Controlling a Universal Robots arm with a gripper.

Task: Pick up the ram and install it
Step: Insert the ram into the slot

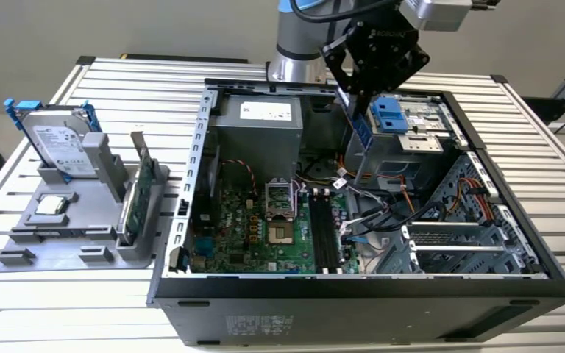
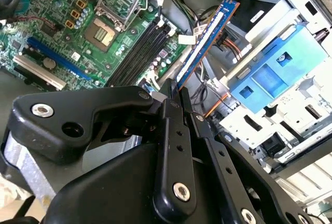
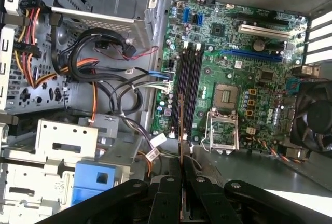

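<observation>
My gripper (image 1: 360, 101) hangs over the back of the open computer case (image 1: 179, 220) and is shut on the ram (image 1: 359, 131), a narrow blue stick that points down into the case. In the second wrist view the ram (image 2: 208, 38) sticks out from between the black fingers (image 2: 167, 99), above the cables and off to one side of the black memory slots (image 2: 136, 54). The first wrist view has the ram (image 3: 180, 123) edge-on, its thin line lying over the lower end of the slots (image 3: 190, 86). On the motherboard (image 1: 253, 235), the slots (image 1: 324, 235) stand bare.
A grey stand (image 1: 86, 243) on the exterior view's left holds a silver hard drive (image 1: 62, 143) and an upright green card (image 1: 143, 195). Inside the case are a power supply (image 1: 258, 121), a blue drive caddy (image 1: 391, 114), loose cables (image 3: 104, 73) and the CPU socket (image 3: 224, 125).
</observation>
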